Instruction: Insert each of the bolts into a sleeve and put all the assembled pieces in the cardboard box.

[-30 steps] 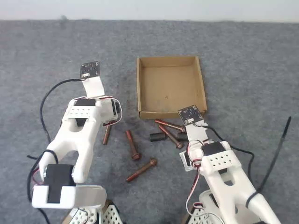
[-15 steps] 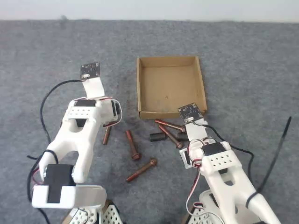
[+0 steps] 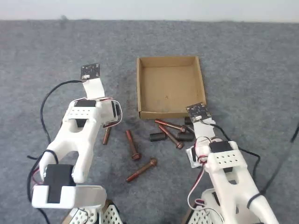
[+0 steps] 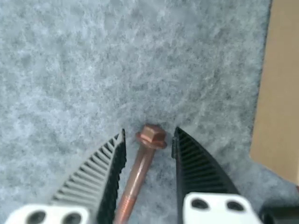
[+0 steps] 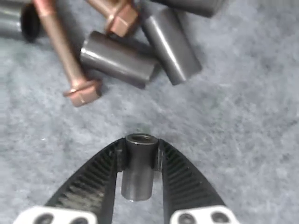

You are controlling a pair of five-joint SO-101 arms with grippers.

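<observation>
My left gripper [image 4: 149, 132] is open, one finger on each side of a copper bolt [image 4: 140, 163] that lies on the grey carpet; the same bolt [image 3: 107, 134] pokes out beside the left arm. My right gripper [image 5: 140, 143] is shut on a dark grey sleeve [image 5: 138, 172], held end-up just off the carpet. In front of it lie four loose sleeves [image 5: 117, 59] [image 5: 170, 46] and two bolts [image 5: 70, 60] [image 5: 122, 18]. The cardboard box [image 3: 170, 114] sits open behind the parts, nothing inside it.
More bolts [image 3: 132, 144] [image 3: 141, 170] [image 3: 169, 125] and sleeves [image 3: 158, 137] [image 3: 185, 136] lie between the arms in front of the box. The box's wall [image 4: 280, 93] stands close beside the left gripper. Black cables trail at the outer side of each arm.
The right arm has shifted to the right, uncovering a sleeve near the box's front corner. The left arm has not moved.
</observation>
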